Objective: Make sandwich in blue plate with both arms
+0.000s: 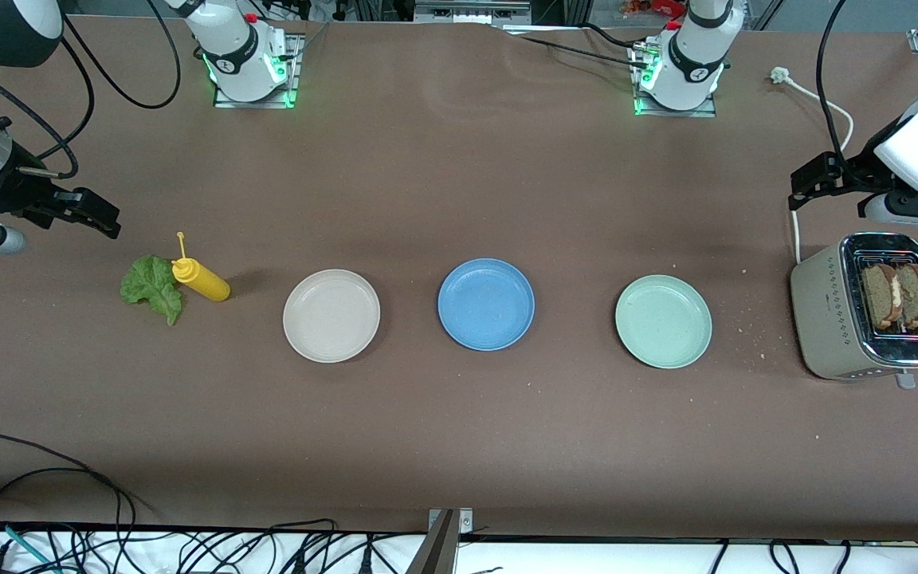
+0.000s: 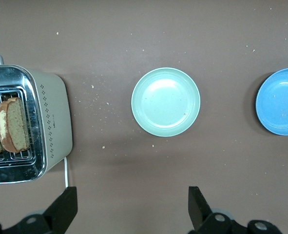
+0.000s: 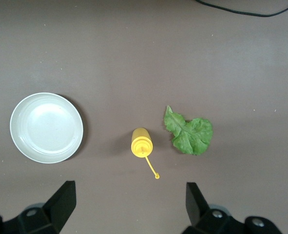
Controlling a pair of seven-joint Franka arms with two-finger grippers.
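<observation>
The blue plate point(image 1: 486, 304) sits empty at the table's middle; it also shows in the left wrist view point(image 2: 280, 101). Two brown bread slices point(image 1: 898, 296) stand in the toaster point(image 1: 865, 317) at the left arm's end, also seen in the left wrist view point(image 2: 7, 126). A green lettuce leaf point(image 1: 153, 287) lies at the right arm's end, also in the right wrist view point(image 3: 189, 131). My left gripper point(image 1: 814, 179) is open and empty, in the air beside the toaster. My right gripper point(image 1: 88, 214) is open and empty, in the air near the lettuce.
A yellow squeeze bottle point(image 1: 201, 278) stands beside the lettuce. A beige plate point(image 1: 331, 315) and a pale mint-green plate point(image 1: 663, 320) flank the blue plate. Crumbs lie between the mint plate and the toaster. A white cord point(image 1: 814, 100) runs from the toaster.
</observation>
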